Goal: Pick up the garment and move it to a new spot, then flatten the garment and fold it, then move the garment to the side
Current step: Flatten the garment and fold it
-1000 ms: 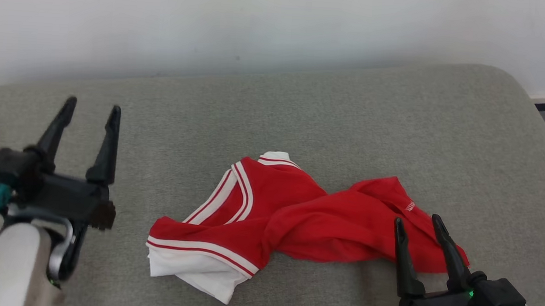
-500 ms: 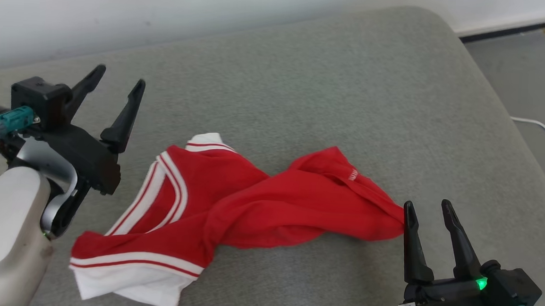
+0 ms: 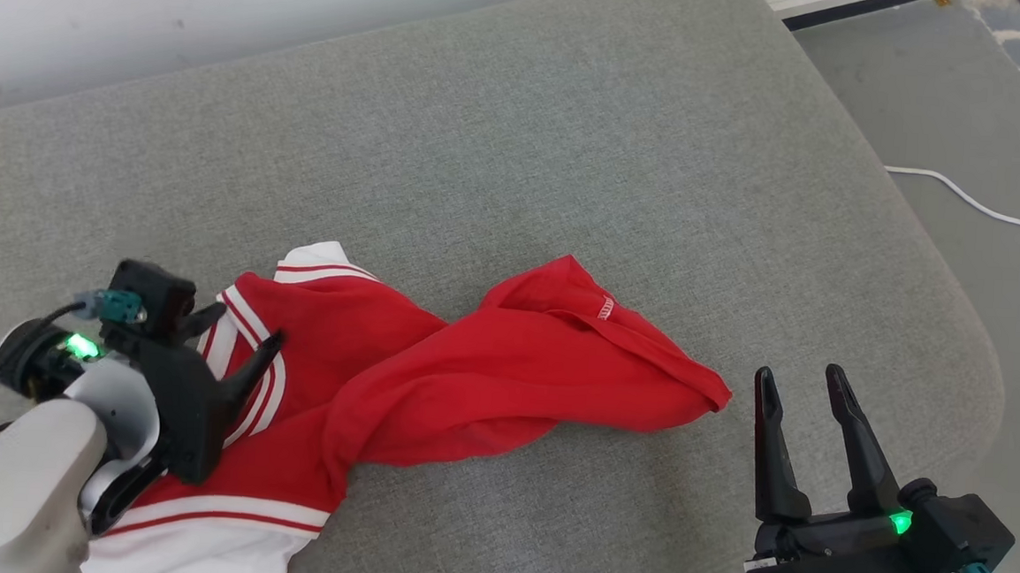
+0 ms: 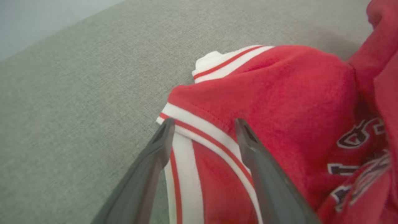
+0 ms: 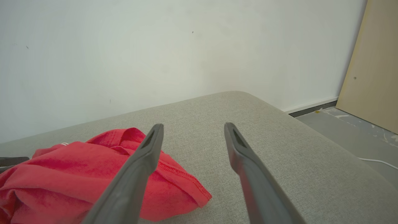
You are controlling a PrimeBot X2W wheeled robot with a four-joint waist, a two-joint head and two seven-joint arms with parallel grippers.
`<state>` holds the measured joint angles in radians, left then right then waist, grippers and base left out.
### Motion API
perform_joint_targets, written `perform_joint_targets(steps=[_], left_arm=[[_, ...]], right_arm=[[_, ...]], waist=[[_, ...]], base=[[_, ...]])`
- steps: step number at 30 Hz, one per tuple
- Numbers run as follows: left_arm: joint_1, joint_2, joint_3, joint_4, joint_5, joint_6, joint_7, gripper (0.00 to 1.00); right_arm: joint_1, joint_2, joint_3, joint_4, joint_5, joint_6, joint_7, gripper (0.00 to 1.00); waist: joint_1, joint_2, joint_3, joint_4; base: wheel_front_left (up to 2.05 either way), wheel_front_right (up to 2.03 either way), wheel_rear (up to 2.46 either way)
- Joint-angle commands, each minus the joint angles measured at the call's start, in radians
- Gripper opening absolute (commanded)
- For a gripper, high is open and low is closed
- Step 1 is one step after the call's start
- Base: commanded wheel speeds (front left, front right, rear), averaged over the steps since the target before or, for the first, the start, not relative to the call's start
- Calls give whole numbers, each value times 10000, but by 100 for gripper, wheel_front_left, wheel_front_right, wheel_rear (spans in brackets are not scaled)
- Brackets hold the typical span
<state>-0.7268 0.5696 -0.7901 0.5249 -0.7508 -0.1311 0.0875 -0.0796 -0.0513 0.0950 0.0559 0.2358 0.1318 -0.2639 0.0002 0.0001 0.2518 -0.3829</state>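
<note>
The garment (image 3: 486,382) is a red shirt with white and red striped trim, lying crumpled and twisted on a grey cushion (image 3: 527,146). My left gripper (image 3: 237,336) is open and hovers low over its striped left end; in the left wrist view the fingertips straddle the striped band (image 4: 199,124) of the garment (image 4: 279,102). My right gripper (image 3: 801,380) stands open just right of the garment's right tip, apart from it. In the right wrist view the garment (image 5: 93,168) lies left of the open right gripper (image 5: 192,126).
The cushion's rounded right edge (image 3: 961,288) drops to a grey floor (image 3: 973,102) with a white cable (image 3: 984,209). A pale wall (image 3: 182,1) runs behind. A beige panel (image 5: 370,68) leans at the far right.
The camera has swung right and down, shifting the scene left. My left gripper has dropped and come in over the garment's striped end. The right gripper stays open beside the right tip.
</note>
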Motion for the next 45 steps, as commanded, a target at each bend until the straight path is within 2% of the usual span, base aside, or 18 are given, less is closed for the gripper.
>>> perform_joint_targets(steps=[1,5,8,15,19,20,21,22,30,36,41,43,44,45], left_arm=[[-59,113,-198,202,-80,15,-122,100],[-249,80,-597,777,-381,15,-314,100],[-520,199,-973,1148,-166,20,-495,100],[-962,-57,-1503,1952,-356,23,-482,100],[-1148,-392,-1760,2286,-816,16,-490,100],[-1176,-445,-1849,2366,-891,16,-480,89],[-1217,-485,-1928,2448,-920,16,-509,30],[-1247,-542,-2026,2484,-973,15,-513,0],[-2096,-444,-2255,2689,-1359,22,-1556,0],[-2705,73,-1919,3383,-1426,36,-2599,0],[-2889,502,-1604,4178,-1329,238,-3204,0],[-2742,482,-1587,4400,-1282,302,-3324,0],[-2643,440,-1563,4492,-1276,309,-3383,10],[-2566,393,-1518,4582,-1295,333,-3415,47]], right_arm=[[-64,16,23,1,-27,-22,-8,100],[-34,15,-12,8,-42,-22,-8,100],[-30,17,-56,-5,-26,-22,-8,100],[-100,17,90,65,95,-22,-8,100],[-166,15,161,104,124,-22,-8,100],[-170,15,175,116,140,-22,-8,100],[-177,15,195,124,154,-22,-8,100],[-192,17,206,131,167,-22,-8,100],[-17,14,-11,184,114,-22,-8,100],[-142,13,-61,246,-41,-22,-8,100],[-191,13,-100,299,-151,-22,-8,100],[-163,13,-106,323,-206,-22,-8,100],[-137,13,-104,335,-207,-22,-8,100],[-109,11,-95,349,-211,-22,-8,100]], waist=[[-2,-1,38,-55],[-2,-1,83,-97],[-2,-1,119,-94],[-2,-1,163,-3],[-2,-1,194,33],[-2,-1,205,37],[-2,-1,216,37],[-2,-1,226,36],[-2,-1,100,471],[-2,-1,-83,904],[-2,-1,-149,1036],[-2,-1,-183,1085],[-2,-1,-202,1112],[-2,-1,-229,1149]], base=[[0,0,0],[0,0,0],[0,0,0],[0,0,0],[0,0,0],[0,0,0],[0,0,0],[0,0,0],[0,0,0],[0,0,0],[0,0,0],[0,0,0],[0,0,0],[0,0,0]])
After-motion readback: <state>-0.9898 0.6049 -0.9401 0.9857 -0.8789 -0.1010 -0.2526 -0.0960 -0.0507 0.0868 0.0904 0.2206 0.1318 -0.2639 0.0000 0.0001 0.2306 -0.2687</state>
